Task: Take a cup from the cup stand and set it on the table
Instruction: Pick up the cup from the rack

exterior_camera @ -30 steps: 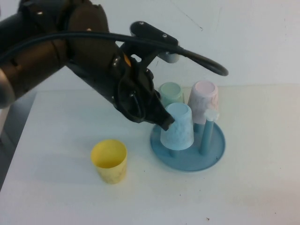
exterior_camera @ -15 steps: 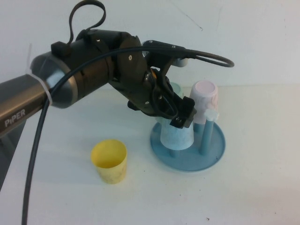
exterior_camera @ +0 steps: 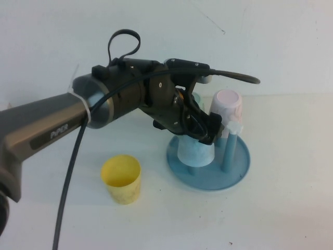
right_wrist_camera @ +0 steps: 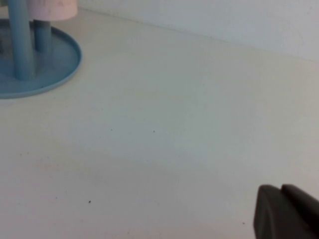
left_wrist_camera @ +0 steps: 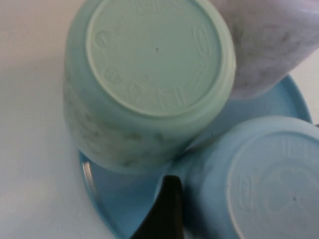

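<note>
The light blue cup (exterior_camera: 196, 152) stands upside down on a peg of the round blue cup stand (exterior_camera: 237, 169). My left gripper (exterior_camera: 204, 130) is down over the cup's top with its jaws open, one on each side. In the left wrist view one dark finger (left_wrist_camera: 167, 209) lies beside the light blue cup (left_wrist_camera: 259, 184), and the other finger is out of frame. The cup stand (left_wrist_camera: 119, 199) shows under it. My right gripper (right_wrist_camera: 286, 211) is shut and empty, low over the white table (right_wrist_camera: 174, 124), out of the high view.
A pink cup (exterior_camera: 227, 108) sits upside down on a back peg, next to a bare peg with a white knob (exterior_camera: 232, 127). A mint green cup (left_wrist_camera: 149, 74) sits upside down beside the blue one. A yellow cup (exterior_camera: 122, 178) stands upright on the table (exterior_camera: 291, 208).
My left arm has swung in from the left and come down, bringing its gripper from beside the light blue cup to over its top. The cups have not moved.
</note>
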Controlling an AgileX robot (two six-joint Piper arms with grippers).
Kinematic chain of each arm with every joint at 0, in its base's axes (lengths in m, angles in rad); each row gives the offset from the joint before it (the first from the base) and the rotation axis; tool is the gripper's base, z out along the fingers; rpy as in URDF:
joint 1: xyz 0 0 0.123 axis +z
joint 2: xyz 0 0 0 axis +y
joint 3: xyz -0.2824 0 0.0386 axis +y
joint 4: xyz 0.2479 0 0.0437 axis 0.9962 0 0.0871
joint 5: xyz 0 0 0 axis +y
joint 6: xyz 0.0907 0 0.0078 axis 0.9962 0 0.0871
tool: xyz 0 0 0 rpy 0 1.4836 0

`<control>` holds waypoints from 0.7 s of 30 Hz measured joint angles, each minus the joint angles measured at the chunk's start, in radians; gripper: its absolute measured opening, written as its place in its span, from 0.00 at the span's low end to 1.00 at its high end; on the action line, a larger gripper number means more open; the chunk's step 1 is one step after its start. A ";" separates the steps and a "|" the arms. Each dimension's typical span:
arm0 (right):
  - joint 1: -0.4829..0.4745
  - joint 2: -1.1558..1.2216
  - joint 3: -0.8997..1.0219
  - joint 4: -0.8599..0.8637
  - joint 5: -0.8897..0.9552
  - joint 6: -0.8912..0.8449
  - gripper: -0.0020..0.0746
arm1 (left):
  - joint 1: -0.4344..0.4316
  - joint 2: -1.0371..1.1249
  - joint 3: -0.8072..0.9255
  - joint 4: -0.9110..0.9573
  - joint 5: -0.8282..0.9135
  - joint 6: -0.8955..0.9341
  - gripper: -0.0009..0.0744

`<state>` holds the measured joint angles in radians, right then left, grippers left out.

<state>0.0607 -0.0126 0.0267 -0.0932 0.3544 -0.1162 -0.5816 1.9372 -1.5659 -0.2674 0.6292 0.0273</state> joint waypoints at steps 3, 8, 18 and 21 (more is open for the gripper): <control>0.000 0.000 0.000 0.000 0.000 0.000 0.02 | 0.000 0.019 0.000 -0.001 -0.036 -0.008 0.92; 0.000 0.000 0.000 0.000 0.000 0.000 0.02 | 0.000 0.034 0.000 -0.001 -0.059 -0.011 0.83; 0.000 0.000 0.000 0.000 0.000 0.000 0.02 | 0.000 -0.001 0.000 0.056 -0.051 -0.012 0.77; 0.000 0.000 0.000 0.000 0.000 0.000 0.02 | 0.000 -0.065 0.000 0.079 -0.037 -0.012 0.77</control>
<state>0.0607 -0.0126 0.0267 -0.0932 0.3544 -0.1162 -0.5816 1.8720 -1.5659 -0.1880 0.5919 0.0152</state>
